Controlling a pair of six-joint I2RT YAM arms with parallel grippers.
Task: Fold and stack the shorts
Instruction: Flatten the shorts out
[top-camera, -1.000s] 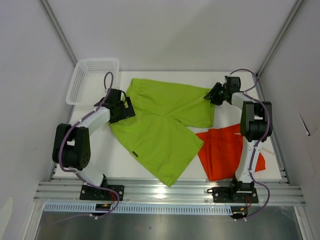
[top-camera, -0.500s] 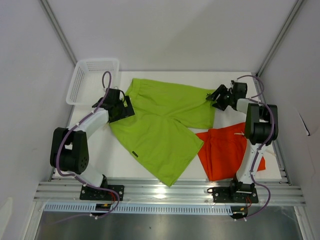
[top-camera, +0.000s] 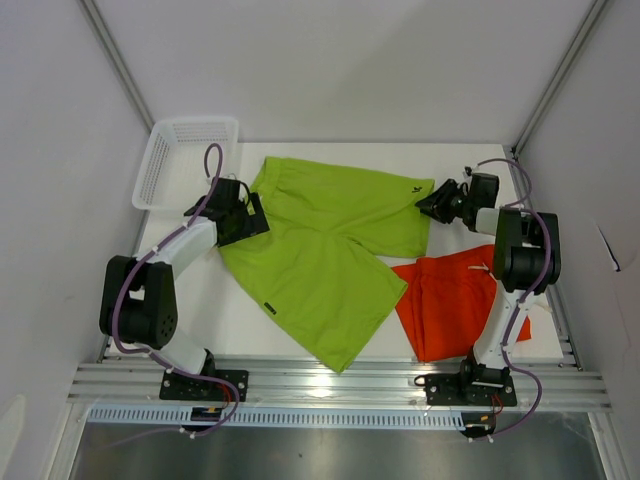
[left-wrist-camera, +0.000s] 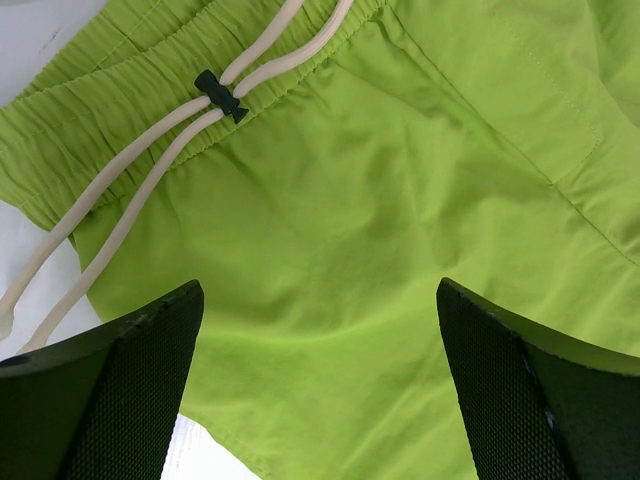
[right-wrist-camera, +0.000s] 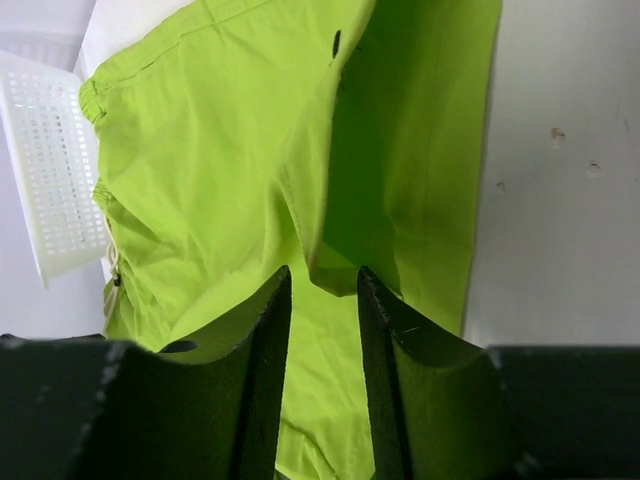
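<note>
**A:** Up top we see the green shorts (top-camera: 320, 245) mid-table, waistband (top-camera: 262, 180) left, legs running right. The orange shorts (top-camera: 450, 300) are near right and the basket (top-camera: 150, 170) far left.

**B:** Left wrist: our left gripper (left-wrist-camera: 320, 290) gapes above the waistband. Right wrist: the right gripper (right-wrist-camera: 322, 275) is part open around a green fold.

No readable text, logo (top-camera: 268, 307) on green shorts (top-camera: 320, 250) illegible
</note>
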